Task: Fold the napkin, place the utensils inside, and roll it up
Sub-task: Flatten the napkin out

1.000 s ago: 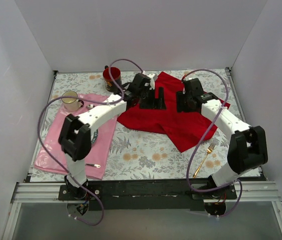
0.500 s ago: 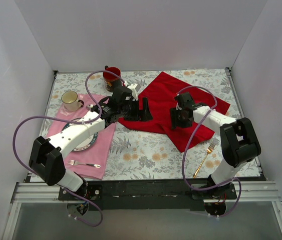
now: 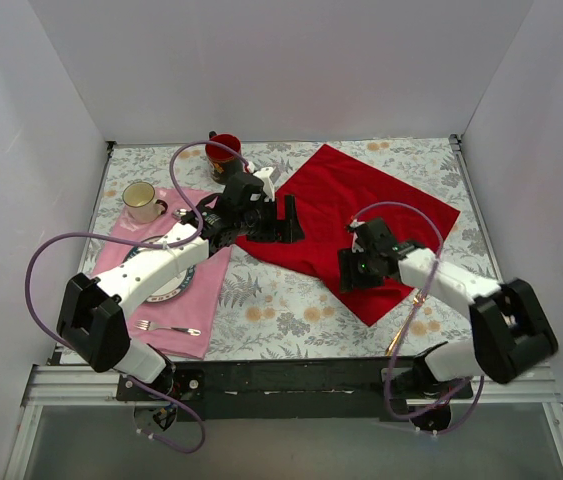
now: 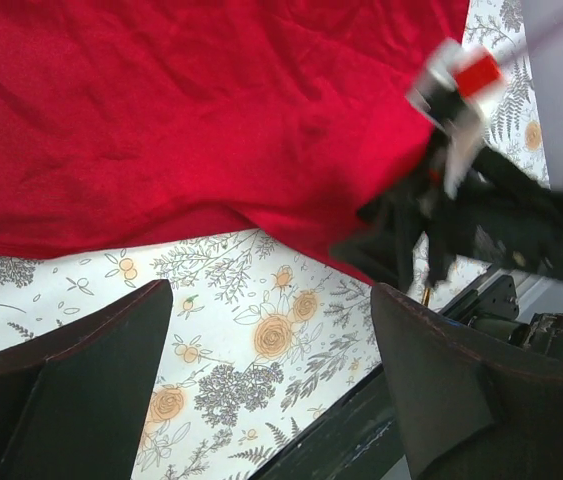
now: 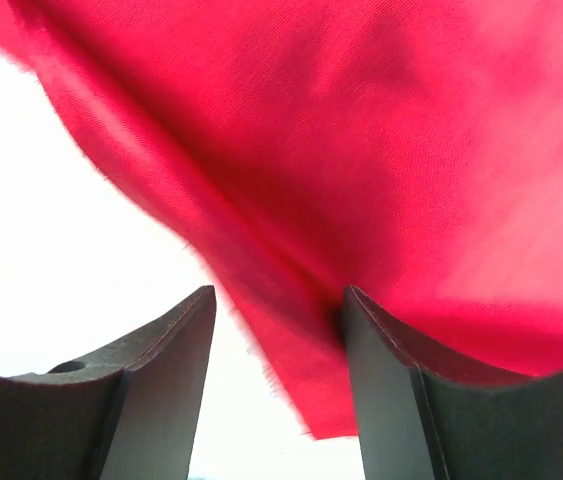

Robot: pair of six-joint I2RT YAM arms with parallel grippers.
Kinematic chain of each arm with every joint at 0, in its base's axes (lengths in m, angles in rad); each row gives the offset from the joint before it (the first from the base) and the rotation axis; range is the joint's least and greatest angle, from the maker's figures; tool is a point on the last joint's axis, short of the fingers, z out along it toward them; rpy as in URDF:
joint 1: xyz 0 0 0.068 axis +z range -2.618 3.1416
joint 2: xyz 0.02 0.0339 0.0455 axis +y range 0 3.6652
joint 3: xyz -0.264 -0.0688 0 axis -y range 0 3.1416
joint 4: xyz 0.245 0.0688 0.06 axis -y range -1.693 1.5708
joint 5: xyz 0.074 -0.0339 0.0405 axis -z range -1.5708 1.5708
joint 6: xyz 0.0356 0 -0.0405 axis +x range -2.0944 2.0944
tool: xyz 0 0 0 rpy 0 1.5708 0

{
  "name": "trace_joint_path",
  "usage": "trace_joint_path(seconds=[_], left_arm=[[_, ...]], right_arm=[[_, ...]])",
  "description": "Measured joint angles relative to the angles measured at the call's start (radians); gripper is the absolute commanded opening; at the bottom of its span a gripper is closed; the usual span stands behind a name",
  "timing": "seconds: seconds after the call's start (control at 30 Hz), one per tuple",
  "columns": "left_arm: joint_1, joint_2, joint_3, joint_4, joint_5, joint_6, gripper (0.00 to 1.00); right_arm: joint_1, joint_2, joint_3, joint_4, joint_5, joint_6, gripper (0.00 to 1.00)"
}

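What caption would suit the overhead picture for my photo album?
Left claw and right claw, both open, poised at the edges of a red napkin on a flowered tablecloth.

L arm (image 3: 156,268) & R arm (image 3: 441,282): white link shells, black joint housings; purple cable (image 3: 396,204) loops off each; left gripper (image 4: 271,295) fingers matte black, wedge-shaped; both bases bolted on black rail (image 3: 291,375) w/ aluminium frame.
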Motion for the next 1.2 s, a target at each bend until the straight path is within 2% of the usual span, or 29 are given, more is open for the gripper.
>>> trace_joint_path(seconds=[0.13, 0.23, 0.5, 0.77, 0.97, 1.2], left_arm=[[0.003, 0.0, 0.0, 0.002, -0.014, 0.006, 0.81], [0.008, 0.004, 0.001, 0.009, -0.019, 0.01, 0.8], [0.019, 0.054, 0.019, 0.015, 0.007, 0.006, 0.8], [0.019, 0.12, 0.01, 0.015, 0.063, 0.004, 0.79], [0.019, 0.114, 0.0, 0.002, 0.063, 0.007, 0.8], [0.019, 0.04, -0.009, -0.007, 0.043, 0.012, 0.8]], right_arm=[[0.034, -0.31, -0.175, -0.013, -0.062, 0.079, 0.68], [0.018, -0.389, -0.174, -0.021, -0.045, 0.109, 0.68], [-0.004, -0.16, 0.002, -0.047, 0.12, 0.095, 0.67], [-0.127, 0.039, 0.118, -0.039, 0.262, 0.05, 0.66], [-0.194, 0.162, 0.163, -0.015, 0.307, 0.034, 0.65], [-0.219, 0.232, 0.193, 0.008, 0.382, -0.009, 0.64]])
